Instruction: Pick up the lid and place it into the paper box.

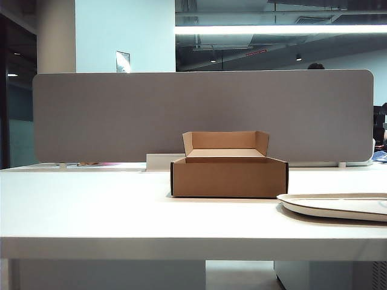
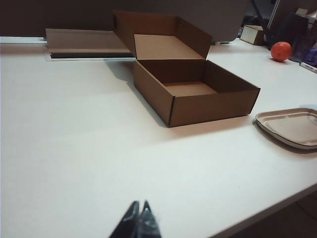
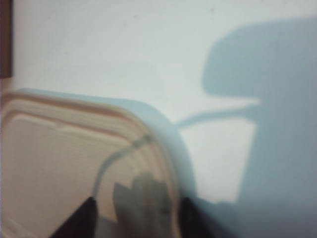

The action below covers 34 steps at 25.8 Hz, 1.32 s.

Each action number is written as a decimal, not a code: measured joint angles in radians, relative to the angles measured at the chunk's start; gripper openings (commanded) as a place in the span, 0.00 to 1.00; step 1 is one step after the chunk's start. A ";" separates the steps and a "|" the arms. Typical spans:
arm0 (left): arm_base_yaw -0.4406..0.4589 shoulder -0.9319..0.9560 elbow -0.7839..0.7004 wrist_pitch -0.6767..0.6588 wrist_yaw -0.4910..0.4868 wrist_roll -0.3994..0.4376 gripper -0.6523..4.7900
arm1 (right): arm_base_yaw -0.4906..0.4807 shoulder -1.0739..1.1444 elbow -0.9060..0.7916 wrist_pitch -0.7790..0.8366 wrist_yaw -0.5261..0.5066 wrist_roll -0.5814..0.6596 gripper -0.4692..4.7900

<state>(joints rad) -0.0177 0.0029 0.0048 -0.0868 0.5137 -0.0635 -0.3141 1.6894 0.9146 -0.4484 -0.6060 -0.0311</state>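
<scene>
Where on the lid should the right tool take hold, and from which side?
Probably at the raised rim of the lid, at the rounded end nearest the right tool, coming from above. The lid lies flat on the table, too wide and shallow to span, so only its edge offers a pinch. The tool's fingers already stand apart around that rim. The left tool is far off.

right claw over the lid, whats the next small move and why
Probably lower the right claw and close it on the lid's rim. Its jaws stand apart straddling that rim, and the lid lies on the table, outside the paper box.
</scene>
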 measured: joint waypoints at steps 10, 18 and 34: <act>0.000 0.000 0.000 0.000 0.000 0.000 0.11 | -0.001 0.006 -0.002 0.006 0.043 -0.002 0.09; 0.000 0.000 0.000 0.000 -0.001 0.000 0.11 | 0.000 0.006 -0.001 0.013 0.048 -0.001 0.09; 0.000 0.000 0.000 0.000 -0.001 0.000 0.11 | 0.066 -0.222 -0.002 -0.111 -0.026 0.003 0.09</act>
<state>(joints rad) -0.0177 0.0029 0.0048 -0.0868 0.5129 -0.0635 -0.2481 1.4677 0.9127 -0.5598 -0.6319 -0.0277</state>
